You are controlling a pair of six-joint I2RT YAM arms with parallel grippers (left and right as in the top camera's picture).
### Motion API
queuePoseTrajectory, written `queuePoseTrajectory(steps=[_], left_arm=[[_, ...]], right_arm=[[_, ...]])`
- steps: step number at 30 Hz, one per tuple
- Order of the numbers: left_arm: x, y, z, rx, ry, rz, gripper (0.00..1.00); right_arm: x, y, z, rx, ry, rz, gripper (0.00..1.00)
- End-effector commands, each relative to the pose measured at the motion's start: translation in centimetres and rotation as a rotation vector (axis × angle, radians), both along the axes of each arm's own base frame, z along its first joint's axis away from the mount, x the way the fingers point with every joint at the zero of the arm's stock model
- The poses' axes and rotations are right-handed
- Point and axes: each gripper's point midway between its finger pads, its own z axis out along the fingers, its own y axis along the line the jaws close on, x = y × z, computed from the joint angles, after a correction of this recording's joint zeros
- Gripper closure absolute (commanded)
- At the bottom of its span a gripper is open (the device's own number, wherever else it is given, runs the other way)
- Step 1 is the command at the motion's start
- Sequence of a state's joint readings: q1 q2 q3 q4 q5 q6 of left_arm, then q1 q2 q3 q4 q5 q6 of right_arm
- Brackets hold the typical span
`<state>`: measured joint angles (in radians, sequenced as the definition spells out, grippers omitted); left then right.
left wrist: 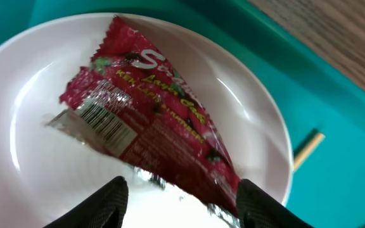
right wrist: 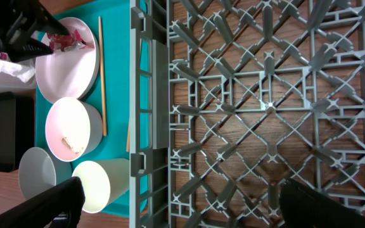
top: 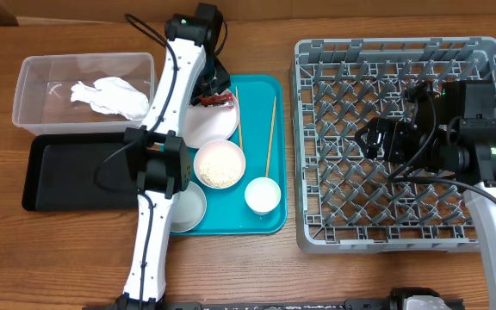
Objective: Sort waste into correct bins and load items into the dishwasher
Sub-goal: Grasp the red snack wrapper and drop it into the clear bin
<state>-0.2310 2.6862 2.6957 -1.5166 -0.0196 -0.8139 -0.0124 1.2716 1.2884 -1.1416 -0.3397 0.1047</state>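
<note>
Left wrist view puts the left end effector (left wrist: 182,199) low over the red-and-white wrapper (left wrist: 151,120), which lies on the pale plate (left wrist: 252,107). Its fingers stand apart, flanking the wrapper's lower edge, not closed on it. The step in hand looks like waste sorting: taking this wrapper off the plate. The next move calls for closing on the foil without pinching the plate, then lifting and carrying it, probably to the clear tub (top: 33,77) in the upper left of the overhead frame, where the crumpled napkin (top: 106,95) lies. The right end effector (right wrist: 192,202), fingers wide apart and empty, hovers over the grey dish rack (right wrist: 265,101).
</note>
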Motion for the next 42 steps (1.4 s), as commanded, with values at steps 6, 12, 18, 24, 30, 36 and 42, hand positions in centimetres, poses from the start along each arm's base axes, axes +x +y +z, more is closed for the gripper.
queuePoseTrajectory(steps=[6, 12, 18, 24, 30, 36, 42], left_arm=[[-0.6, 0.4, -5.3, 0.013, 0.095, 0.009, 0.43], [-0.9, -0.2, -4.9, -0.027, 0.103, -0.095, 0.96], [0.7, 0.4, 4.5, -0.134, -0.073, -0.19, 0.96], [0.0, 7.0, 15.5, -0.046, -0.272, -0.111, 0.96], [-1.2, 15.0, 16.1, 0.088, -0.24, 0.03, 0.95], [0.0, 19.1, 10.3, 0.113, -0.145, 0.102, 0.33], [0.2, 18.8, 11.7, 0.106, -0.182, 0.006, 0.04]], right_arm=[[0.0, -0.2, 1.2, -0.006, -0.036, -0.006, 0.0], [-0.2, -0.2, 1.0, -0.006, -0.026, -0.006, 0.0], [-0.1, -0.2, 1.1, -0.005, -0.029, -0.006, 0.0], [0.4, -0.2, 1.4, -0.005, -0.052, -0.006, 0.0], [0.5, -0.2, 1.4, -0.005, -0.057, -0.006, 0.0], [0.4, -0.2, 1.4, -0.005, -0.052, -0.006, 0.0], [0.4, -0.2, 1.4, -0.005, -0.052, -0.006, 0.0]])
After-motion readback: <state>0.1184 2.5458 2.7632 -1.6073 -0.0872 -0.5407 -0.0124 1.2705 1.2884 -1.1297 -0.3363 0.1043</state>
